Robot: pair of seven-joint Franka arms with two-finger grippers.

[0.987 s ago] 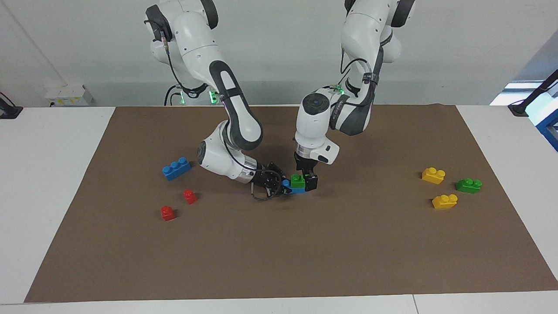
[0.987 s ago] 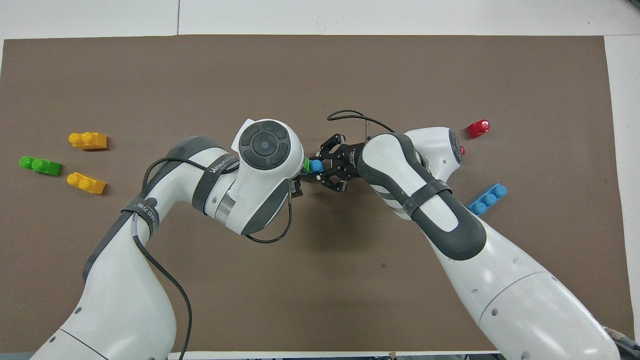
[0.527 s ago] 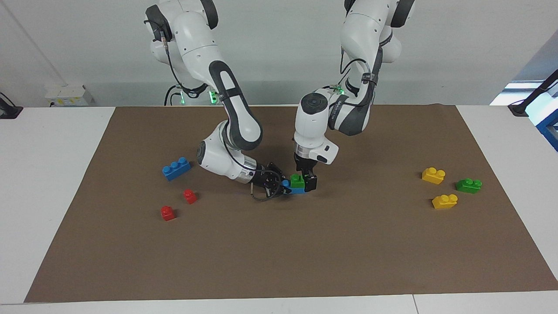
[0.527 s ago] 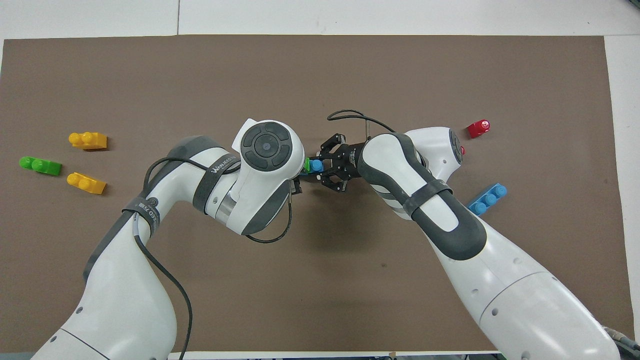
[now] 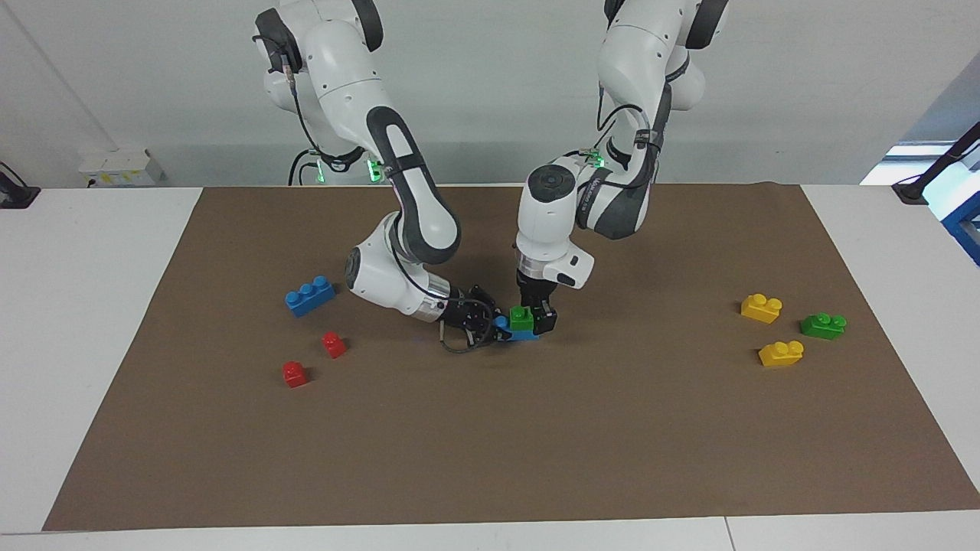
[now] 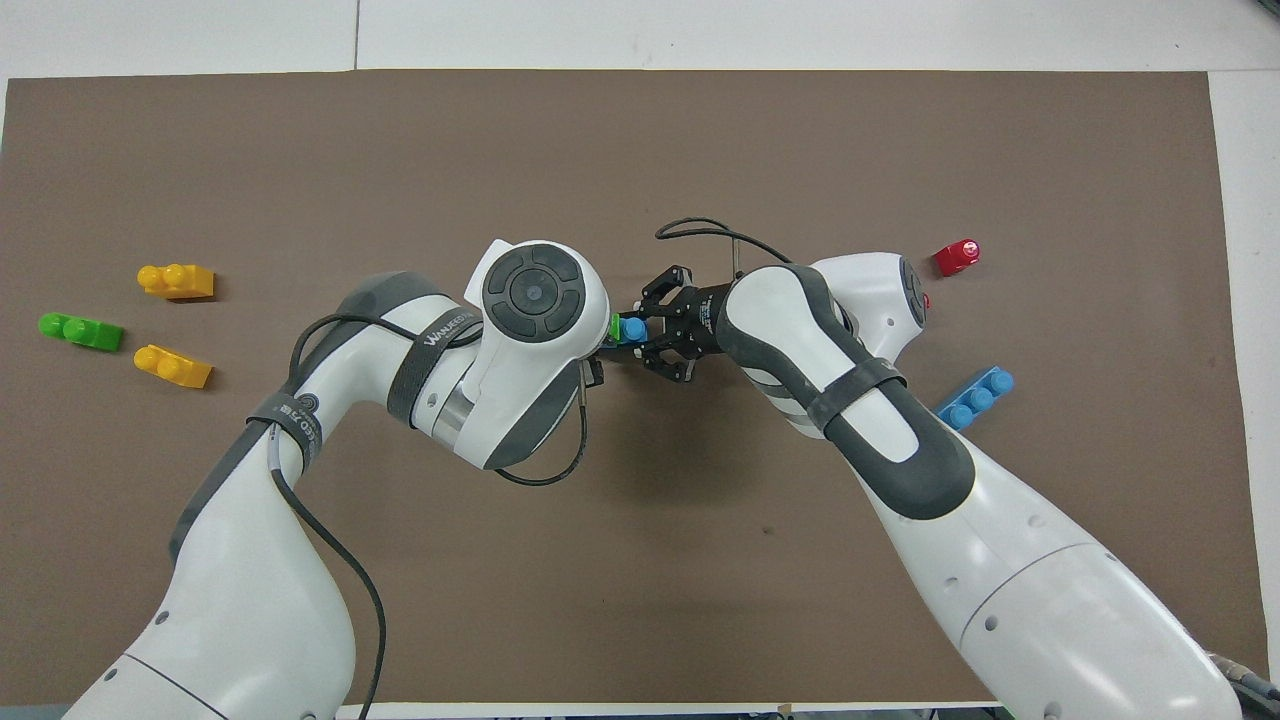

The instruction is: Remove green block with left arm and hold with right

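Brown matting carries a small bright green two-stud plastic brick (image 5: 523, 317) stacked on a blue plastic brick (image 5: 525, 334); the left gripper (image 5: 534, 320) straddles it from above, narrowing, while the right gripper (image 5: 496, 324) clamps the blue one sideways.

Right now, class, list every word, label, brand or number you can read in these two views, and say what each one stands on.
"WANJEEDYN", or close to it; the letters are small: on the dark strap around the left arm, in the overhead view.
Small white print on the right gripper body: too small to read.
The green block, blue brick under it and brown mat: no writing visible.
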